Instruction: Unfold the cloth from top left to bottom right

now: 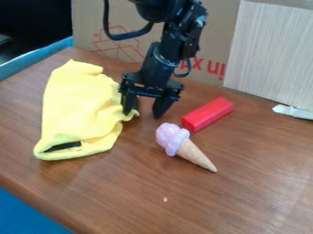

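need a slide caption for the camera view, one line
Black gripper, open, beside the folded yellow cloth, with a red block and toy ice cream cone nearby on the brown table.

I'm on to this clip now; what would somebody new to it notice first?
Most likely the bright yellow fabric cloth, lying bunched on the left of the brown wooden table. Next comes the black two-finger pincer, hanging open at the cloth's right-hand edge. To the right of the pincer, the glossy red block and the toy ice cream cone with a pinkish-purple scoop also stand out.
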`<act>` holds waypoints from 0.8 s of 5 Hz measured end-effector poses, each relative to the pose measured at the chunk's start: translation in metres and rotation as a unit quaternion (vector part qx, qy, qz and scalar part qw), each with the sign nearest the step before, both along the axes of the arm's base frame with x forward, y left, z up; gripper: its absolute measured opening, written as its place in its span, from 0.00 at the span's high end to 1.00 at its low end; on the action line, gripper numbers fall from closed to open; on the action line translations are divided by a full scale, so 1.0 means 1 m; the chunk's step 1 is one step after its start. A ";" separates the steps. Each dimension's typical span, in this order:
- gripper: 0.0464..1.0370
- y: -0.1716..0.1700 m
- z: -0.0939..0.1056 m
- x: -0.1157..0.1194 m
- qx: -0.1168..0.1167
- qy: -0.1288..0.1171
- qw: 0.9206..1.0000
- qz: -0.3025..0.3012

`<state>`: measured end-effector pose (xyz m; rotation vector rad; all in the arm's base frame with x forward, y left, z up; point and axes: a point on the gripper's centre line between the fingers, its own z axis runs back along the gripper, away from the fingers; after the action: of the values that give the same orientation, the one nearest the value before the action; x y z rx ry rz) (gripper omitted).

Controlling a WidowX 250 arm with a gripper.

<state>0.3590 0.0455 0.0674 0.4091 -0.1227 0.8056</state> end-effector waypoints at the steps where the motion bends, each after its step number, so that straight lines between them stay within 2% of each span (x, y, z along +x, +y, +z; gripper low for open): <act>1: 0.07 0.002 0.000 0.000 -0.001 0.003 1.000 0.003; 2: 0.23 0.006 0.000 -0.003 -0.003 0.012 1.000 0.008; 4: 0.77 0.013 -0.007 -0.011 -0.007 0.026 1.000 0.013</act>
<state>0.3480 0.0590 0.0609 0.4188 -0.0638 0.8206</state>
